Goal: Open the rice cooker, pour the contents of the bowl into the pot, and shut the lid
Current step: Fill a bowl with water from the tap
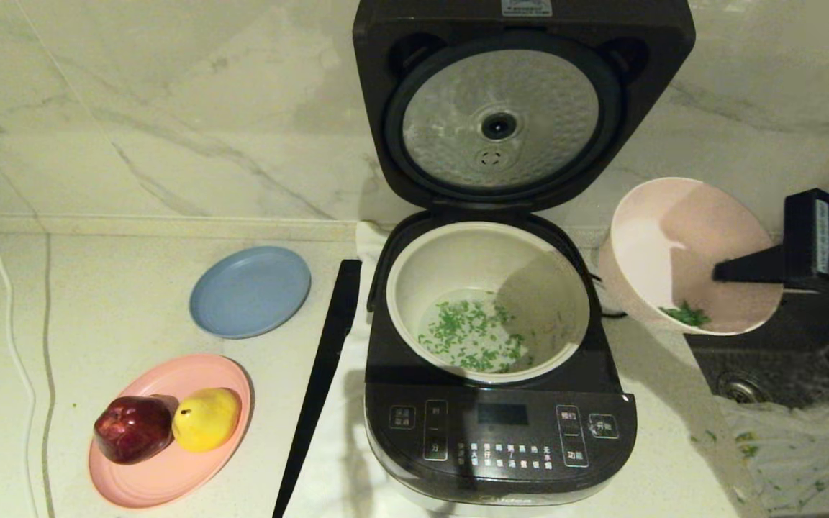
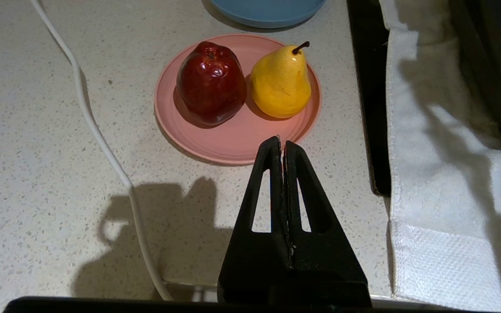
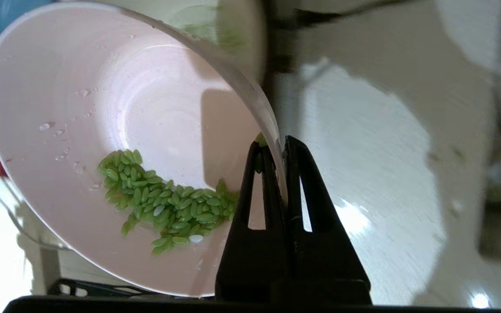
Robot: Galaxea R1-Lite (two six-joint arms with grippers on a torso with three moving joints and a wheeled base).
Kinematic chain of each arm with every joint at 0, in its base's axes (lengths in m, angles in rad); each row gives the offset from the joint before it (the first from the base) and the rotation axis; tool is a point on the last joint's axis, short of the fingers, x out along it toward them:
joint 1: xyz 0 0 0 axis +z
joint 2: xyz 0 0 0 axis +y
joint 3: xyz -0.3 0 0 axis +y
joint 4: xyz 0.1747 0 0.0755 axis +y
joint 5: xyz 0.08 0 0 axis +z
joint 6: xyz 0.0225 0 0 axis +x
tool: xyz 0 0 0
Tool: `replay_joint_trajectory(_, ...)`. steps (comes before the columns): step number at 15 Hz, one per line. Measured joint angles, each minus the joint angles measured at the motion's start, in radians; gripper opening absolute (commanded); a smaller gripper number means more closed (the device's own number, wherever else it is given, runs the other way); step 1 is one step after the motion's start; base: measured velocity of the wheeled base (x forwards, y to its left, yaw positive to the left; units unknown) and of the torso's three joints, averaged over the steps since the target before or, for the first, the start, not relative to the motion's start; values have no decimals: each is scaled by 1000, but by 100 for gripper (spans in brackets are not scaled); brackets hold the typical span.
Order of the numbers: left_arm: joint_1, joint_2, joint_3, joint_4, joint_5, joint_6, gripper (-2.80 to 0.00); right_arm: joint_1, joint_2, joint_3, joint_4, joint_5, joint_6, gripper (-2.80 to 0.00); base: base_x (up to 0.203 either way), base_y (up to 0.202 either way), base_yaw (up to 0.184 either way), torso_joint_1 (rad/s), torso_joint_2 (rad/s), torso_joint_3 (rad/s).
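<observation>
The dark rice cooker [image 1: 501,439] stands open, its lid [image 1: 508,115] upright with the dimpled silver disc facing me. Green and white grains [image 1: 473,334] lie in water at the bottom of the cream pot [image 1: 414,277]. My right gripper [image 3: 278,145] is shut on the rim of the pink-cream bowl [image 1: 666,237], one finger [image 1: 745,266] inside it. The bowl hangs tilted in the air to the right of the cooker, and a small clump of green grains [image 3: 168,206] clings inside. My left gripper [image 2: 282,143] is shut and empty above the counter, near the pink plate.
A pink plate [image 1: 162,475] with a red apple [image 1: 134,428] and a yellow pear [image 1: 206,417] sits front left, a blue plate [image 1: 250,291] behind it. A black strip [image 1: 321,374] and white towel [image 2: 442,174] lie beside the cooker. A white cable [image 1: 8,302] runs far left, a sink [image 1: 767,367] right.
</observation>
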Motion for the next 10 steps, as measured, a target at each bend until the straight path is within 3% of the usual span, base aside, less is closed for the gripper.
replay_joint_trajectory(5,0,0,0,0,0,0,-280,-344,-91,138,31,141,-1,-280,0,0,0,0,0,0)
replay_joint_trajectory(10,0,0,0,0,0,0,-280,-769,-142,405,-24,305,-11,-280,0,0,0,0,0,0)
